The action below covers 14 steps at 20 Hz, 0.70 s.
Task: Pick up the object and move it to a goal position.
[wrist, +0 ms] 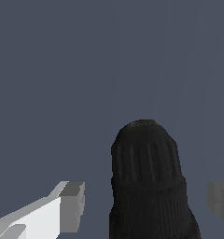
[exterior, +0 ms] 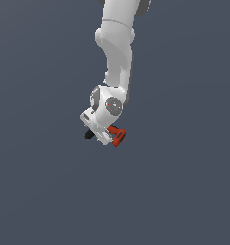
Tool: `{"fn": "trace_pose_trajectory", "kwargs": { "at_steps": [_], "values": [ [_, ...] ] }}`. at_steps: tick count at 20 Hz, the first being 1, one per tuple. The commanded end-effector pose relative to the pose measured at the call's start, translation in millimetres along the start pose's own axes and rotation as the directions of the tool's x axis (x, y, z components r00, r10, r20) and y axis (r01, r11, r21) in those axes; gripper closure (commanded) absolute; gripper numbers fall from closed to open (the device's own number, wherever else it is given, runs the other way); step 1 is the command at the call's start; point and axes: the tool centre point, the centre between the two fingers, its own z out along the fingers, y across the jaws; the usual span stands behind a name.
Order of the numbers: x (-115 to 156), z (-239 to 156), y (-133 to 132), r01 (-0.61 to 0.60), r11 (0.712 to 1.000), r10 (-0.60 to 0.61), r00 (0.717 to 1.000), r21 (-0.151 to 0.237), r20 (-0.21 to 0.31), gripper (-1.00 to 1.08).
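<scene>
In the exterior view the object (exterior: 118, 136), a small red-orange angular piece with a flared end, sticks out beside the lower end of the white robot hand (exterior: 101, 125), on the exterior view's right. A small black tip (exterior: 88, 135) pokes out on the hand's other side. The wrist view shows no red. There, a black ribbed, dome-ended piece (wrist: 149, 186) rises between the two grey fingertips (wrist: 73, 205). My gripper (wrist: 145, 203) has its fingers wide apart, with a visible gap to the black piece on each side.
A plain dark blue-grey surface (exterior: 184, 191) fills the background in both views. The white arm (exterior: 118, 52) comes down from the top of the exterior view. Nothing else shows.
</scene>
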Motion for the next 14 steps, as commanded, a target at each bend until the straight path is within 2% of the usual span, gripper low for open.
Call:
{"fn": "trace_pose_trajectory", "kwargs": {
  "at_steps": [1,14],
  "values": [
    [-0.7,6.0,2.8,-0.003,1.000,0.003,1.000,-0.006,0.005,1.08],
    [4.4,0.1,3.6,-0.008,1.000,0.008,1.000,-0.002,-0.001,1.08]
  ]
}}
